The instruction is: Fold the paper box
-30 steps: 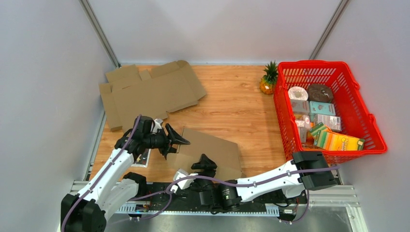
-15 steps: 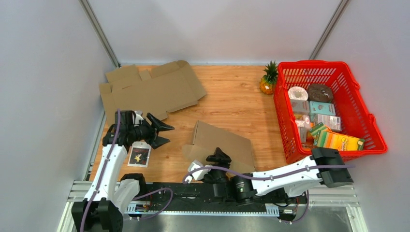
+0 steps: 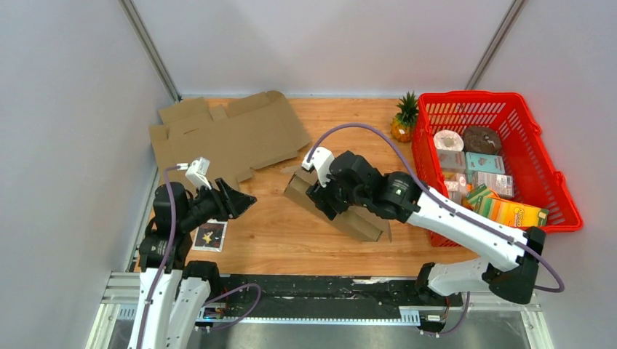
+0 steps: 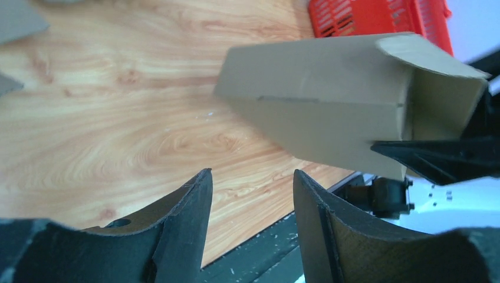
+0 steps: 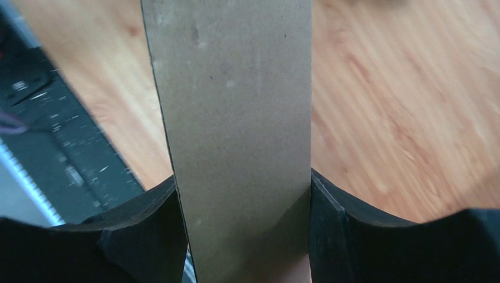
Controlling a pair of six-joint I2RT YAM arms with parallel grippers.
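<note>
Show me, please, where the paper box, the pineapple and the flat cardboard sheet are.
paper box (image 4: 312,73): left wrist view, middle of its long upper face.
pineapple (image 3: 401,131): top external view, on the yellow body.
flat cardboard sheet (image 3: 233,138): top external view, centre of the large panel.

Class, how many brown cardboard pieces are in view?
2: a flat cardboard blank at the far-left corner, and a part-folded box mid-table, clamped in the right gripper.

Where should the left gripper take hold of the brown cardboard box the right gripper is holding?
Probably the wall edge at the open end of the brown cardboard box, coming straight from where the left gripper sits: a thin wall its open jaws can straddle.
</note>
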